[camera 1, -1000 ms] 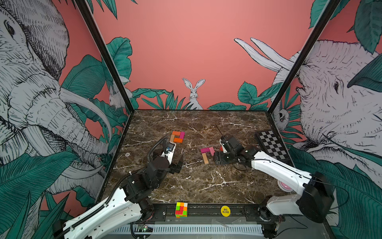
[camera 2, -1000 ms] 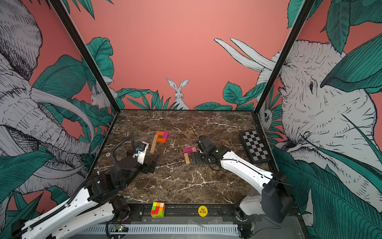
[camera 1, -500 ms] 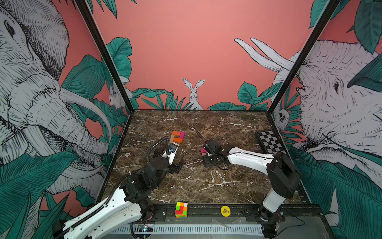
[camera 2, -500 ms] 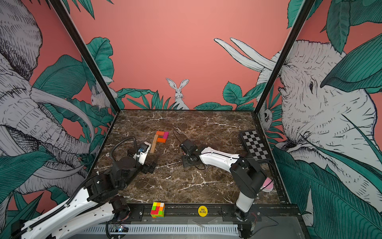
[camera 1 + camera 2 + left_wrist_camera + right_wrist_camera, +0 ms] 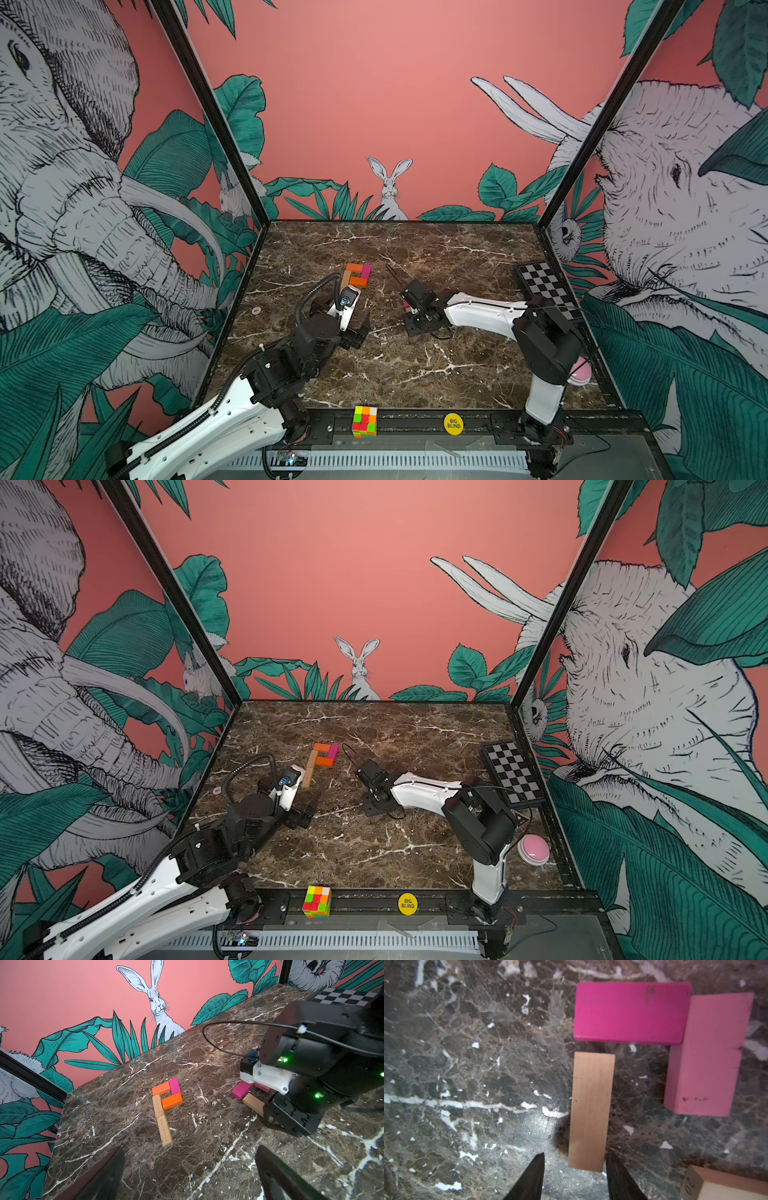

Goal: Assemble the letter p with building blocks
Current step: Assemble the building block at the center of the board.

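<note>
Two orange, one magenta and two tan building blocks lie joined in a P shape (image 5: 355, 276) (image 5: 322, 756) (image 5: 166, 1103) left of the table's middle. To its right lie loose blocks: a magenta block (image 5: 631, 1012) (image 5: 242, 1089), a pink block (image 5: 708, 1053), a tan block (image 5: 589, 1111) (image 5: 253, 1103) and a second tan block (image 5: 716, 1186). My right gripper (image 5: 575, 1157) (image 5: 411, 309) points down over them. Its jaws straddle the near end of the first tan block, with a gap on one side. My left gripper (image 5: 190, 1167) (image 5: 343, 313) stands wide open and empty, just nearer than the P.
A multicoloured puzzle cube (image 5: 365, 422) and a yellow disc (image 5: 453, 424) sit on the front rail. A checkerboard (image 5: 544, 286) lies at the right edge, with a pink button (image 5: 534, 850) nearer along it. A small white disc (image 5: 256, 310) lies by the left wall.
My right arm has folded and swung left over the loose blocks, and its jaws have narrowed round the tan block's end. The left arm has not moved.
</note>
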You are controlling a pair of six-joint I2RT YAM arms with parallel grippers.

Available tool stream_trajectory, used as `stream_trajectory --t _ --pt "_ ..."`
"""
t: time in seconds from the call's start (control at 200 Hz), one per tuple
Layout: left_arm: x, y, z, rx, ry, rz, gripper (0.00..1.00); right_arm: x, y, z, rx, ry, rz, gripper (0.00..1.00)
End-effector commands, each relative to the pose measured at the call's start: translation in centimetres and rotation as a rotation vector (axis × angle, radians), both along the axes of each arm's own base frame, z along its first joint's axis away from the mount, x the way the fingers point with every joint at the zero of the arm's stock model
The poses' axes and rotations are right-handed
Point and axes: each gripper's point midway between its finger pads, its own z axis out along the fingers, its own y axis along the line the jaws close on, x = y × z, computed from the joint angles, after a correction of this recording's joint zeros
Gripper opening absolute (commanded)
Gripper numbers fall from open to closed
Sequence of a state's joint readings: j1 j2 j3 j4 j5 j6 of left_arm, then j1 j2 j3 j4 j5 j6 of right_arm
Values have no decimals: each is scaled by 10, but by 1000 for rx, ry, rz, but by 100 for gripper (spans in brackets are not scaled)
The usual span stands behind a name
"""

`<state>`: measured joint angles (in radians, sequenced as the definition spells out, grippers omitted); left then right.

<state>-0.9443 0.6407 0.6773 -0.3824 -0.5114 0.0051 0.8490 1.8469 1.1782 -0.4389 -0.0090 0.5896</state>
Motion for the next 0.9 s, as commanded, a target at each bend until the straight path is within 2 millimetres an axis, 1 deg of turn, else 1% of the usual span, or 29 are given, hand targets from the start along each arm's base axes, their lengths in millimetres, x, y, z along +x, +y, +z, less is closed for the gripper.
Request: stream_trajectory --t 0.0,0.165,0.385,0.585,0.895 --pt "2 -1 10 -25 -20 1 99 5 0 0 -23 -15 6 48" --pt "2 0 10 -26 -21 0 100 5 -1 -7 -43 -6 9 41" --pt "2 -2 10 -32 -17 -6 99 6 -4 -9 -58 -9 4 40" --pt "2 -2 9 -30 -15 -4 99 6 -7 -11 -67 -3 11 33" --pt "2 -2 7 -28 -5 -7 100 4 -9 -11 -79 4 42 30"
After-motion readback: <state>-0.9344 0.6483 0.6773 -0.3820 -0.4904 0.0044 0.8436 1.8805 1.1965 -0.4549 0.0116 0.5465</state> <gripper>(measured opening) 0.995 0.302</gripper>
